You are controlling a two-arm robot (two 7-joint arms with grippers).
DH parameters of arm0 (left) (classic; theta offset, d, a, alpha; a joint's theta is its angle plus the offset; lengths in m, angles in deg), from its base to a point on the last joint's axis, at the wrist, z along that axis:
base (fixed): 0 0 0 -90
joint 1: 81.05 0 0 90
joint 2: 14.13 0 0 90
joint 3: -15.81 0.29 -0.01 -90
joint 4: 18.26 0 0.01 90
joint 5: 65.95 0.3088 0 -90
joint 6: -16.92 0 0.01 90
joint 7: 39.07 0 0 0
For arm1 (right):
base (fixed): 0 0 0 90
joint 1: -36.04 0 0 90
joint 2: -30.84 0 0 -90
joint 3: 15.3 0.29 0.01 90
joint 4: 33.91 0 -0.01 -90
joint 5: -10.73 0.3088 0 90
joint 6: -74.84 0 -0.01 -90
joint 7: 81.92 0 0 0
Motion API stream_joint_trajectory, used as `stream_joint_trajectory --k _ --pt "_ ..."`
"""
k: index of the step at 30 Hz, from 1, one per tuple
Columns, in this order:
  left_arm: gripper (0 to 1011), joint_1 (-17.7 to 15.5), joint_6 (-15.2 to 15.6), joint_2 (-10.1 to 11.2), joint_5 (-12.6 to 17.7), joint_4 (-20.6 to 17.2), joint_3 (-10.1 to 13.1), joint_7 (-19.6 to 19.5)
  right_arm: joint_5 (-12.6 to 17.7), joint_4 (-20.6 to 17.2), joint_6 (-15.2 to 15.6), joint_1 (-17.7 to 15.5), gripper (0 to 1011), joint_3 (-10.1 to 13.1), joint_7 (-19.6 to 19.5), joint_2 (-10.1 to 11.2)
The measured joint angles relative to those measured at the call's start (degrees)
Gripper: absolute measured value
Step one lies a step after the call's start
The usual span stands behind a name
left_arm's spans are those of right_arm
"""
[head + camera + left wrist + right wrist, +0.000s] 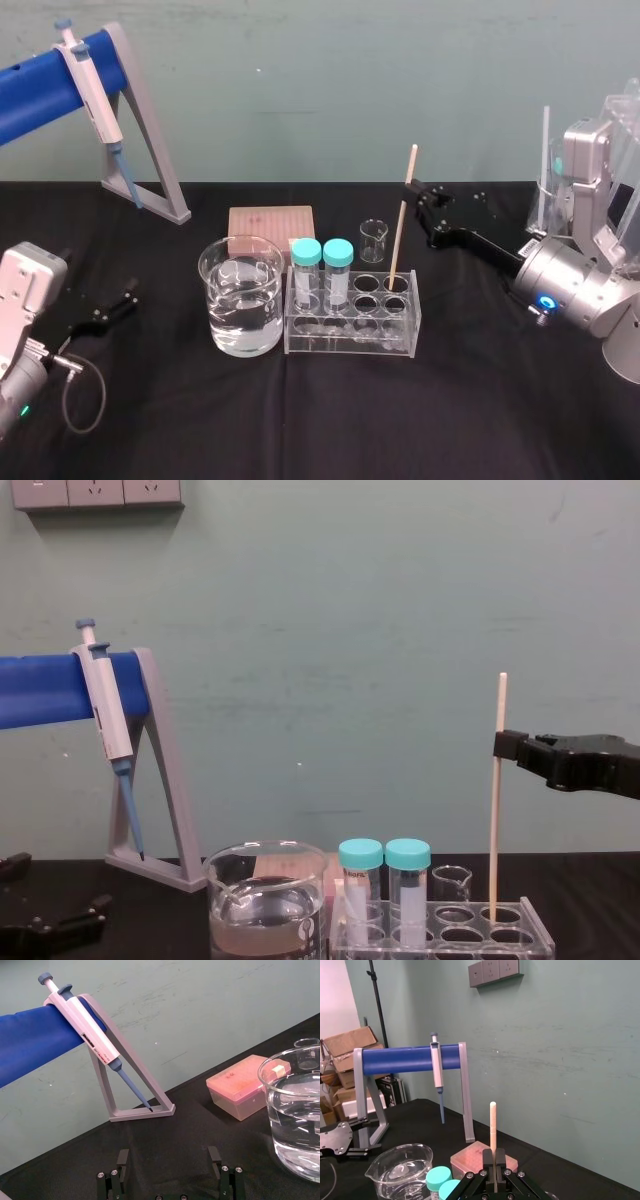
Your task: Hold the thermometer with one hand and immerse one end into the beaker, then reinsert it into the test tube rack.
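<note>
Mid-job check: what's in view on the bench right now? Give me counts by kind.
beakers: 2 (large, tiny)
teal-capped tubes: 2
thermometer: 1
test tube rack: 1
pipette: 1
pipette stand: 1
pink box: 1
Total: 9

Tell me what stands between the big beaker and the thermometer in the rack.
Two teal-capped tubes, upright at the test tube rack's left end, then empty holes; head and chest views show it. The right gripper grips the thermometer.
</note>
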Motion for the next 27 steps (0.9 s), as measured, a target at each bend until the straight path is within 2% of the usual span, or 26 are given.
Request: stream_joint_trajectory --k 27 --pt "1004 0.0 0.0 0.0 0.0 0.0 0.0 0.0 -1.9 4.0 -0.5 -0.4 30 -0.9 1.1 -0.8"
